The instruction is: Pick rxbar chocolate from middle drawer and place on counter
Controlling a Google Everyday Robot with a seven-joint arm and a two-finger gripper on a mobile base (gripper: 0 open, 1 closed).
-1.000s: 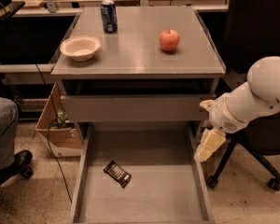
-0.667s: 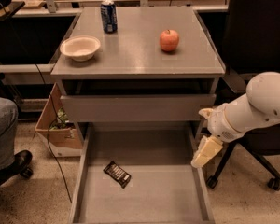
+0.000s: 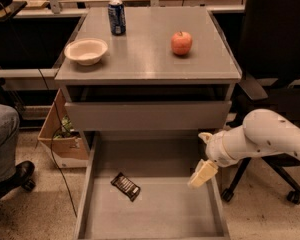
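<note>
Plainly the rxbar chocolate (image 3: 125, 186) lies flat on the bare floor of the middle drawer (image 3: 160, 211), left of centre and turned at a slant, clear of every wall. The drawer stands pulled out toward the camera, so opening it looks done, but the pick has not begun. The tool (image 3: 202, 174) hangs at the drawer's right side, near the right wall and well apart from the bar. It carries nothing, and it is spread wide open. By my judgement what is left is nearly everything: cross leftward over the floor, come down on the bar, grip it, lift it and set it on the tabletop (image 3: 145, 59). For room, the drawer's low side walls should hinder little. The flat front of the shut drawer (image 3: 147, 115) above sits over the open drawer's back part, and the bar lies forward of it, so a descent from above seems open. The lift must then clear that front and the tabletop's thin edge. On the tabletop a white bowl (image 3: 86, 51) sits front left, a blue can (image 3: 116, 17) back left and an apple (image 3: 181, 43) toward the right. The bare stretch through the middle and front right looks the easiest landing spot. The white arm (image 3: 270, 139) reaches in from the right, close by a dark office chair (image 3: 275, 49).
</note>
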